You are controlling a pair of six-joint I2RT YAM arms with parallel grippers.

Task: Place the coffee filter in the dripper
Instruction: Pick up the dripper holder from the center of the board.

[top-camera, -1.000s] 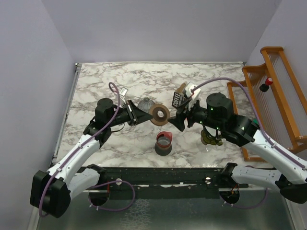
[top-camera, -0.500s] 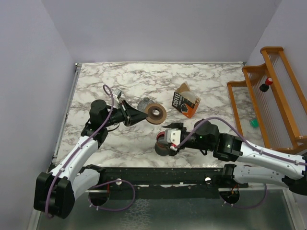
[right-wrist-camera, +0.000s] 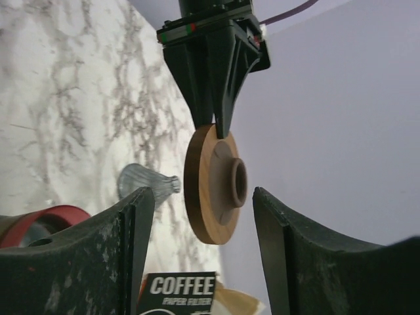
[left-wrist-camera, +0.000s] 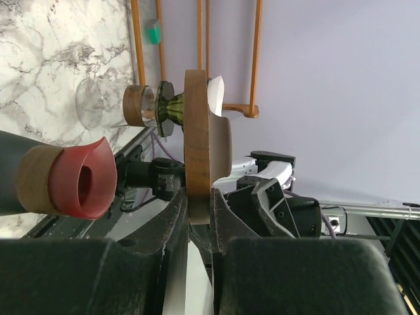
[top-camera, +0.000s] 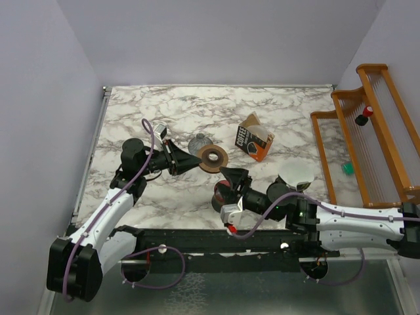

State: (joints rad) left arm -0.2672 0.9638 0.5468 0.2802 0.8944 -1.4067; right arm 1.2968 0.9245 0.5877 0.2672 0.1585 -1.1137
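Marble tabletop (top-camera: 262, 105): L gripper (top-camera: 197, 160) pinches wooden ring (top-camera: 214, 157) by rim; R gripper (top-camera: 231, 174) spread, empty. Risk: edge grip may slip; coffee filter (top-camera: 296, 174) beside R arm (top-camera: 341, 216) may get swept.

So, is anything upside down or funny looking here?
Yes. The clear ribbed glass cone sits upside down on the white marble table, wide mouth down. The round brown wooden ring is apart from it, pinched by the left claw.

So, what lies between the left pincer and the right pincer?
Only the wooden disc, gripped at its rim by the left pincer. The right wrist view shows it straight ahead of the open right pincer.
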